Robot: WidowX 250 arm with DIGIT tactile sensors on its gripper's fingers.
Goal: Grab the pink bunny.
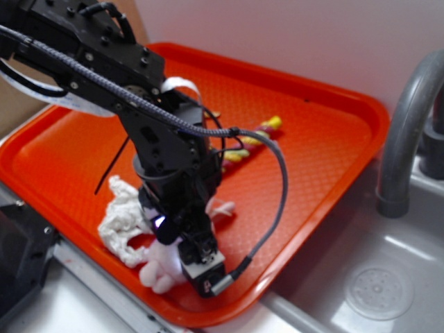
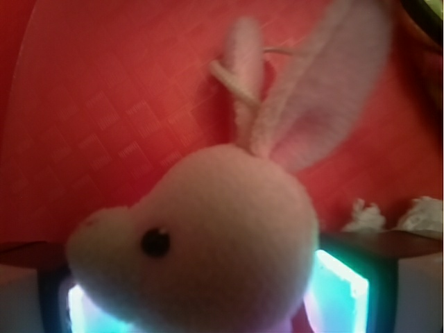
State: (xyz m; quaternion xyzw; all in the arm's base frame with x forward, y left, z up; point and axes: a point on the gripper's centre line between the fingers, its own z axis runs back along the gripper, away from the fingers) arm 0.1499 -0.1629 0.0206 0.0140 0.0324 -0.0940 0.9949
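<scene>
A: How were the jaws found?

B: The gripper [image 1: 186, 258] was seen lowered over the pink bunny [image 2: 208, 243], a finger [image 2: 347, 284] on each side of its head; whether contact had been made could not be told

A: And where was the bunny lying?

B: At the near edge of the orange tray [image 1: 326, 139], beside the crumpled white paper wad [image 1: 121, 222]. It was judged soft, light and compressible, best taken across the head, not the floppy ears
</scene>
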